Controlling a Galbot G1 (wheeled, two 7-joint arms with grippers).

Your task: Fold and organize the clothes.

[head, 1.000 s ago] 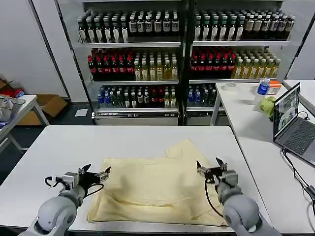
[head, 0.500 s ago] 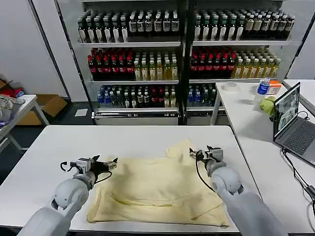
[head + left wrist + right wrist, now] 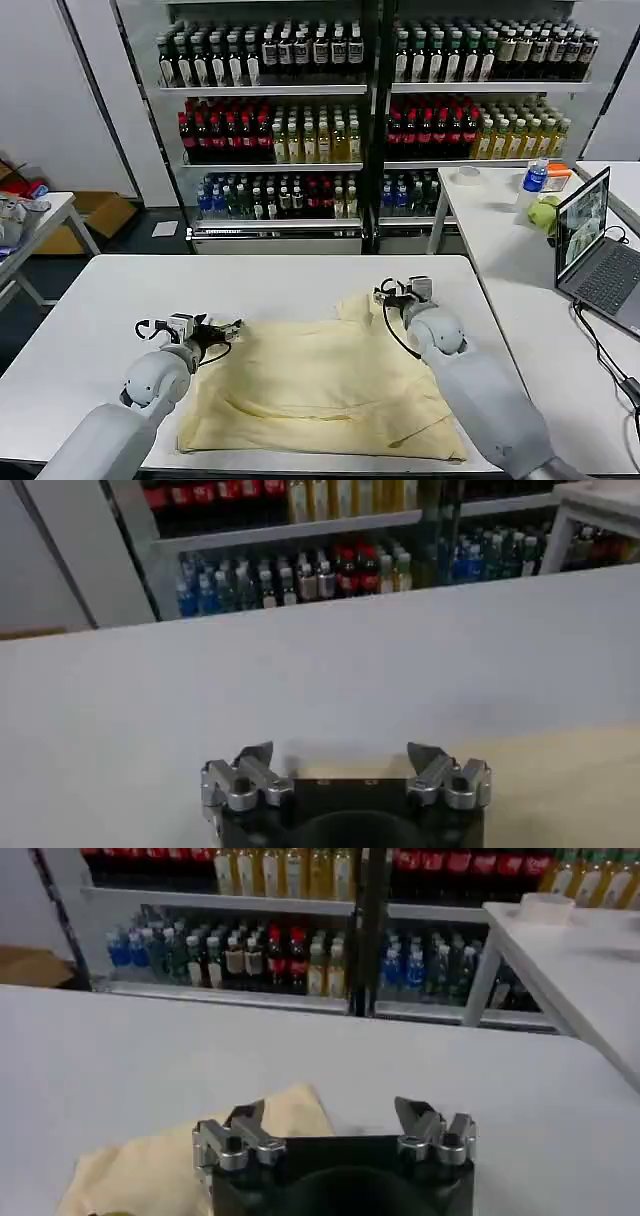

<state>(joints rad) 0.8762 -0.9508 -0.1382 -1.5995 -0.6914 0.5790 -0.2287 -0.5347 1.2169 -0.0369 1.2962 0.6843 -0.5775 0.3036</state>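
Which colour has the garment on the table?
Plain pale cream-yellow garment, with no pattern; the head view shows it best.

Spread right gripper above clothes

The white table carries the cream-yellow garment spread flat.

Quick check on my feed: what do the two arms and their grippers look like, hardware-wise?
Both arms have smooth, rounded light-grey shells. Each ends in a black gripper body with silver metal fingers: the left gripper and the right gripper. A thin black cable loops along each wrist. In the wrist views the fingers are bolted silver links with dark, pointed tips.
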